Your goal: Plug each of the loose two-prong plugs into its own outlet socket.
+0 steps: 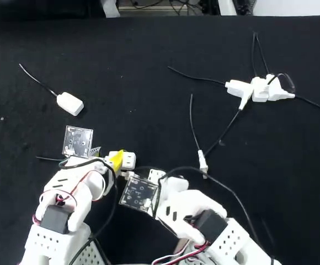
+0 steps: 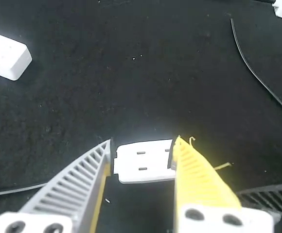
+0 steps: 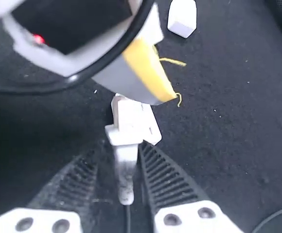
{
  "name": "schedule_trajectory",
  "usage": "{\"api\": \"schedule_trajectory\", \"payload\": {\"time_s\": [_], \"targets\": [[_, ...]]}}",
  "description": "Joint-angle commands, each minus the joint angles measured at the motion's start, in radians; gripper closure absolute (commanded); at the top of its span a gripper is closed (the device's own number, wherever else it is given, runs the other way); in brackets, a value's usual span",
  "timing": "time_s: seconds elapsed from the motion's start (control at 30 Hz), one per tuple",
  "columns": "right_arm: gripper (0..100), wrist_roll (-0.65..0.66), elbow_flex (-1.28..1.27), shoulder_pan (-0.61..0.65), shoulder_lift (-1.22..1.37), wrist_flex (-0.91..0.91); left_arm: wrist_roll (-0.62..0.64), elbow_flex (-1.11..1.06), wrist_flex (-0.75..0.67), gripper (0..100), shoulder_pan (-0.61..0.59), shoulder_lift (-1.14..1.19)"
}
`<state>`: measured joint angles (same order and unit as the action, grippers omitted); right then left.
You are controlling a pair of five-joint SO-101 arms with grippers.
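Left fingers (image 2: 194, 174): one grey and one yellow, they are part open at the outlet socket (image 2: 143, 165), with its two slots facing the wrist camera.
Right fingers (image 3: 163, 179): they are closing on the plug (image 3: 125, 165) from both sides, with its cord running back between them.
Meeting point: the left gripper (image 2: 143, 145) and right gripper (image 3: 123, 145) are facing each other low over the black table (image 1: 149, 55), just in front of the two arms.
Plug and socket: the plug's front is pressing against the socket. The prongs are hidden, so its depth cannot be told.
White block (image 1: 70, 103): it is lying on its thin wire, well apart to the far left.
Small loose plug (image 1: 203, 163): it is lying on its cord near the right arm.
Cluster of white plugs and sockets (image 1: 259, 88): it is lying at the far right among black cords.
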<state>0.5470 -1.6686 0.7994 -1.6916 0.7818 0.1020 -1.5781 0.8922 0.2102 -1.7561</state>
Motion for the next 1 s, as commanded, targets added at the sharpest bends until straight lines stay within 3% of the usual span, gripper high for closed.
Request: {"api": "schedule_trajectory", "payload": {"time_s": [0.0,0.13,0.47,0.57,0.73,0.97], "targets": [[98.8,0.000,-0.013,0.005,-0.027,-0.002,-0.003,0.159,0.046,79,0.005,-0.006],[98.8,-0.002,-0.012,0.005,-0.028,-0.002,-0.003,0.275,0.129,79,0.015,-0.006],[98.8,-0.011,0.050,0.005,-0.028,0.008,-0.071,0.137,0.130,79,0.147,-0.006],[98.8,-0.077,0.111,0.005,-0.028,0.057,-0.072,0.116,0.103,79,0.114,-0.002],[98.8,-0.084,0.173,0.005,-0.028,0.130,-0.069,0.113,0.098,79,0.047,-0.005],[98.8,-0.087,0.173,0.011,-0.028,0.132,-0.068,0.110,0.098,79,0.044,-0.005]]}}
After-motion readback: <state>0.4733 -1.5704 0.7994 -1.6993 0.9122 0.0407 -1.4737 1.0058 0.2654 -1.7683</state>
